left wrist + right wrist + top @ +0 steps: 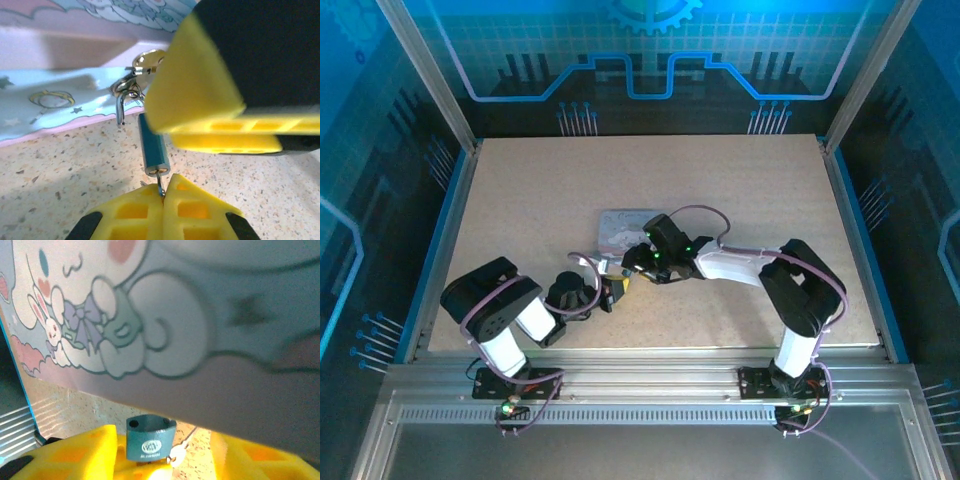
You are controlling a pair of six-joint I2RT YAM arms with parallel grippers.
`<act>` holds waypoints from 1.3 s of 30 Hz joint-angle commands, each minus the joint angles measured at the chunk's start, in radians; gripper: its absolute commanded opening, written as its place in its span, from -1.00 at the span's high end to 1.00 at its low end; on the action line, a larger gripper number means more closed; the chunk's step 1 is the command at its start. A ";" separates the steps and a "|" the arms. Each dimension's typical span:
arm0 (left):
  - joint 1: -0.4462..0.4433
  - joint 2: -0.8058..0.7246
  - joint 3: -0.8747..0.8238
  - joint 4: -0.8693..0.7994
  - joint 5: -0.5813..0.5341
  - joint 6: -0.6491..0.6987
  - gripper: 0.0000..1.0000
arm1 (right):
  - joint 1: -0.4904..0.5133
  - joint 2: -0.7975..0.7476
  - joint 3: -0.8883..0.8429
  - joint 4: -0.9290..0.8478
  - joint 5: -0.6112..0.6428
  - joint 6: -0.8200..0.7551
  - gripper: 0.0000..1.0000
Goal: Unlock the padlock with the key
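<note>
Lying out from the near edge of the tin (pixel 60 95), the padlock (pixel 154 150) is noted low over the tabletop (pixel 60 170). Its bluish body points away from the tin, and its silver shackle (pixel 121 107) is hooked up among brass fittings (pixel 148 59) at the tin's rim. Whether the body rests on the tabletop cannot be told. The key (pixel 160 186) is seen at the outer end of the body, in or just at the keyway; the depth cannot be told.

Handling, as judged:
- The lock is tiny, light and rigid, and loose on its shackle. It is likely to twist along with the key unless the body is steadied by its flat faces.
- The key is a thin sliver, easily bent and easily slipped in soft pads. It is best held close to the lock so that a turn is passed on without flex.

Left claw (pixel 162 200): the fingers are together, clamped on the key's tail just beyond the lock.

Right claw (pixel 165 462): yellow fingers are noted on either side of the lock body. A gap shows on one side, so the lock is not gripped.

The tin carries a cartoon print and looms just behind the lock. In the overhead view both claws are crowded at its near edge.

In the way: from the left wrist, the lock's upper end is covered by a finger of the right claw. Little room is left between the claws for a wrist turn, and the tin's wall is judged to limit any swing.
</note>
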 commanded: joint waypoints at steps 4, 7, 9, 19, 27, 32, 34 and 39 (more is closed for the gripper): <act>0.004 -0.016 -0.008 -0.026 -0.038 0.047 1.00 | -0.014 -0.057 -0.019 -0.048 0.014 -0.015 -0.14; -0.008 -0.025 -0.005 -0.044 -0.054 0.063 1.00 | -0.009 -0.053 -0.038 -0.035 0.011 -0.013 -0.15; -0.028 -0.042 0.001 -0.084 -0.078 0.086 1.00 | 0.000 -0.049 -0.045 -0.028 0.011 -0.014 -0.15; -0.144 -0.189 0.070 -0.346 -0.224 0.235 1.00 | 0.037 -0.028 -0.008 -0.082 0.029 -0.051 -0.09; -0.232 -0.305 0.144 -0.603 -0.403 0.377 1.00 | 0.036 0.019 0.018 -0.080 -0.007 -0.050 -0.03; -0.252 -0.332 0.145 -0.631 -0.452 0.412 1.00 | 0.035 0.018 0.014 -0.074 -0.010 -0.043 0.36; -0.256 -0.331 0.147 -0.630 -0.462 0.420 1.00 | 0.035 0.009 0.009 -0.077 -0.004 -0.044 0.49; -0.274 -0.314 0.156 -0.634 -0.487 0.437 1.00 | 0.033 -0.012 0.002 -0.086 0.008 -0.051 0.78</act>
